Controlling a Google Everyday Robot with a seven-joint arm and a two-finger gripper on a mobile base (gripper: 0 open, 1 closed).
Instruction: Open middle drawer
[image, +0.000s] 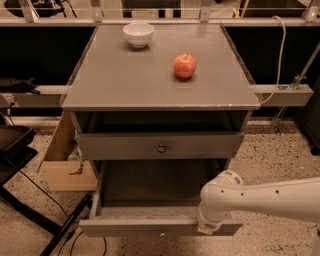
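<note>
**Middle drawer out, my hand at its front edge**

On the left, a cardboard box (60, 160) leans beside the grey cabinet (150, 85). On top, a white bowl (138, 34) sits at the back, with a red apple (184, 65) to its right, well apart. Lower down, the middle drawer (135, 227) is pulled far out, its inside showing. My hand (209, 229) is at the right part of its front edge. I cannot tell whether it grips anything.

Found gripper (206, 230) at near-right end of middle drawer (140, 227) front, mostly hidden under white wrist (222, 192). Noted same end of front covered by wrist. Logged arm (280, 197) cut off at right edge, black stand (15, 142) cut at left edge, cardboard box (60, 172) partly hidden behind cabinet (150, 80), left side.
</note>
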